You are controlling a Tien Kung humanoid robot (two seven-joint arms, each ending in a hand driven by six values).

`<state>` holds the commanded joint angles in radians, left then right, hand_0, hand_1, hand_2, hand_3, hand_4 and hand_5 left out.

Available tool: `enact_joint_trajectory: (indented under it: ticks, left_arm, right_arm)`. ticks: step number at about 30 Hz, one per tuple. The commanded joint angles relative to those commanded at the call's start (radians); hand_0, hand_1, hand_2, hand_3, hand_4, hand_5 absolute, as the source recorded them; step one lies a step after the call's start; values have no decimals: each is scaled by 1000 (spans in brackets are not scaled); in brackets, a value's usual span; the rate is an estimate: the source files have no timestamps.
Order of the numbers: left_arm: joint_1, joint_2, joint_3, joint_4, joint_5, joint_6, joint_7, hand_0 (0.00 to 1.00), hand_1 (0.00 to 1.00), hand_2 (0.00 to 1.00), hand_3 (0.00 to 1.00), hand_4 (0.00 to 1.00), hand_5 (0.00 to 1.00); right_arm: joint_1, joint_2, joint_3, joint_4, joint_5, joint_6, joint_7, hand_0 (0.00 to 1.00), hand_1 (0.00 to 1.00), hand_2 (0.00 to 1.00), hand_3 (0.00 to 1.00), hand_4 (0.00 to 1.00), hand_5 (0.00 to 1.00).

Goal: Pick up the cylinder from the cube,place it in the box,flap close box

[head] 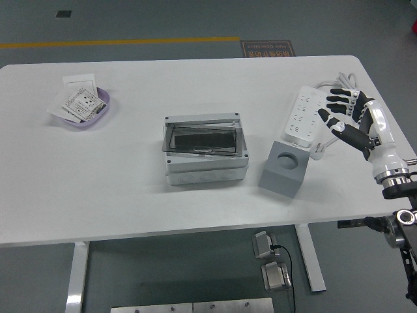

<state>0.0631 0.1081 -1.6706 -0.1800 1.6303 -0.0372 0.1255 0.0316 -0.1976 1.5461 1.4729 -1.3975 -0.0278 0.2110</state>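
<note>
Right hand (pixel 345 116), black-fingered with a white forearm, hovers at the right edge of frame over the white power strip (pixel 305 120), fingers spread and holding nothing. Grey cube (pixel 283 169) sits right of centre; its round top socket looks dark, and I cannot tell whether the cylinder is inside. Grey box with smoked transparent flap (pixel 205 149) sits mid-frame, contents indistinct. Lilac bowl of cards (pixel 81 106) upper left.

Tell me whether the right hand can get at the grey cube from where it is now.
Probably yes: the right hand hovers open over the power strip, just beyond the grey cube, with nothing standing between them.
</note>
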Motion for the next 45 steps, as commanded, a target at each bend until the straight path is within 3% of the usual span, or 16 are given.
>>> enact_joint_trajectory:
  ticks: [45]
  left_arm:
    - [6, 2, 3, 0, 1, -4, 5, 584, 628, 625, 655, 725, 348]
  right_arm:
    - [2, -2, -10, -22, 39, 33, -27, 673, 622, 659, 705, 840, 314]
